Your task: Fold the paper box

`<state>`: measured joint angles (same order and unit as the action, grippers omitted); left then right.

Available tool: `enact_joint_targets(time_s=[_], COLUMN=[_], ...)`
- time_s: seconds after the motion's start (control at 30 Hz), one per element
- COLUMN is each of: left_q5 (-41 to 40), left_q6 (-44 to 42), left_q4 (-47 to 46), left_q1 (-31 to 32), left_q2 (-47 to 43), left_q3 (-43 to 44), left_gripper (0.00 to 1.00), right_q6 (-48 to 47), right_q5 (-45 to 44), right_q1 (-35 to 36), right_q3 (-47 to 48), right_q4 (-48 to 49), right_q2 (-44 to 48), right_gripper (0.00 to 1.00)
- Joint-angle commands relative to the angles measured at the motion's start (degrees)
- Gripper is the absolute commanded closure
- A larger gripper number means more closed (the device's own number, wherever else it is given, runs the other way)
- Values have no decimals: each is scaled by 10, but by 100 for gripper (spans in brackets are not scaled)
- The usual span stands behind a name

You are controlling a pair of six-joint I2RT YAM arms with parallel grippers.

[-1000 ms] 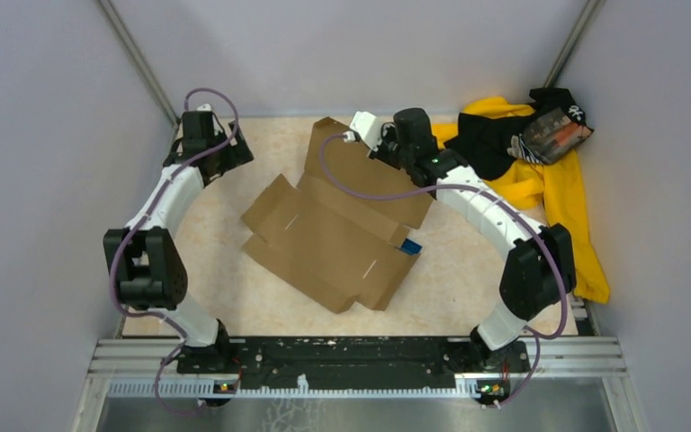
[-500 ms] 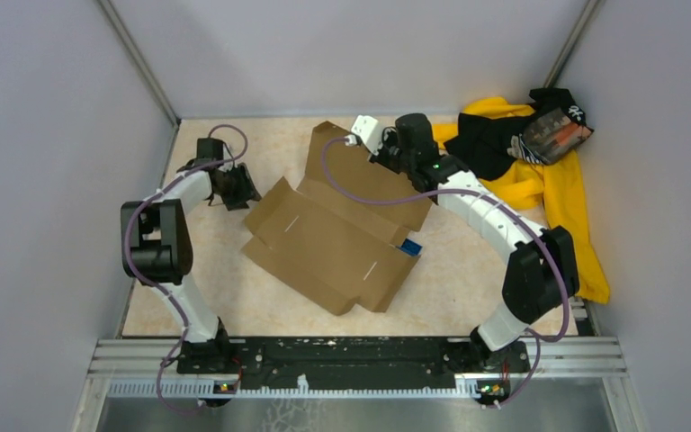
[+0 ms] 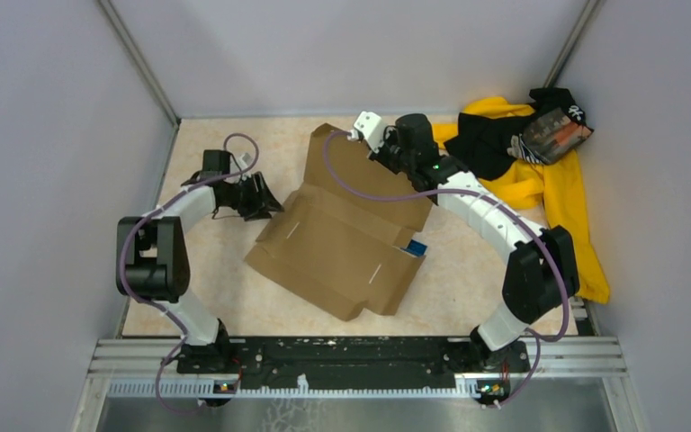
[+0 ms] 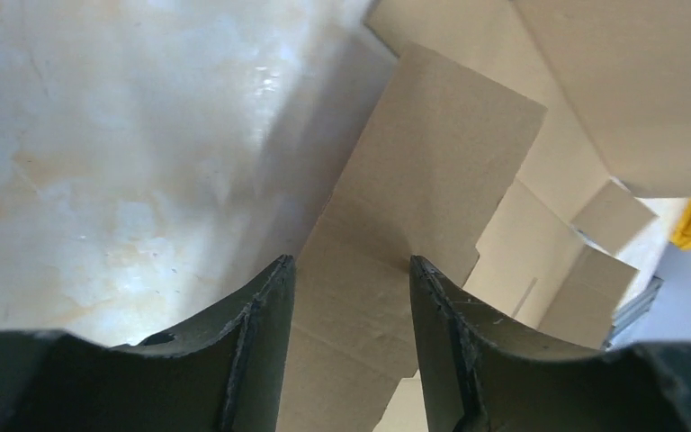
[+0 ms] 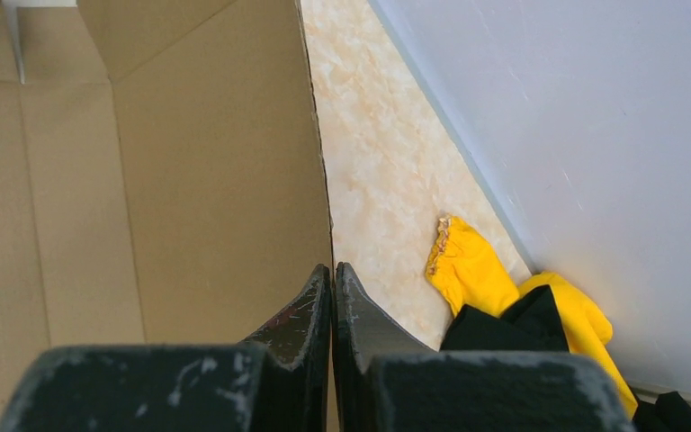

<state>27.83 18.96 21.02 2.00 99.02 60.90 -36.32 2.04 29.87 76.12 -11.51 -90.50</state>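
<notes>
paper box (image 3: 346, 247) flap inside left hand (image 4: 349, 270), right hand (image 5: 333, 274) pinching edge

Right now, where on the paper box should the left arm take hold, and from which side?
Probably the left flap of the paper box, approached from the left: it is thin, looks tilted upward, and its free edge faces the left gripper and its fingers.

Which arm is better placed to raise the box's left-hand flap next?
Probably left. The left gripper sits open astride the paper box flap on that side; the right gripper is shut at the far panel's edge, away from it.
</notes>
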Motion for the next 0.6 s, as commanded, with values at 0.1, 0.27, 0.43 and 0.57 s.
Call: enact_joint_targets(time_s=[0.1, 0.27, 0.43, 0.57], left_q5=[100, 130, 106, 88], left_q6=[14, 28, 12, 9], left_q4=[-53, -82, -60, -39], left_q1=[1, 7, 13, 13], left_q2=[-57, -66, -82, -122], left_q3=[-31, -58, -55, -39], left_gripper=[43, 43, 42, 40], right_q6=[42, 53, 57, 53], right_q5=[11, 20, 18, 25], right_q1=[2, 2, 3, 3], right_q3=[4, 1, 2, 18], right_q4=[46, 53, 52, 63], right_q2=[11, 14, 14, 1], right_gripper=[100, 100, 100, 100])
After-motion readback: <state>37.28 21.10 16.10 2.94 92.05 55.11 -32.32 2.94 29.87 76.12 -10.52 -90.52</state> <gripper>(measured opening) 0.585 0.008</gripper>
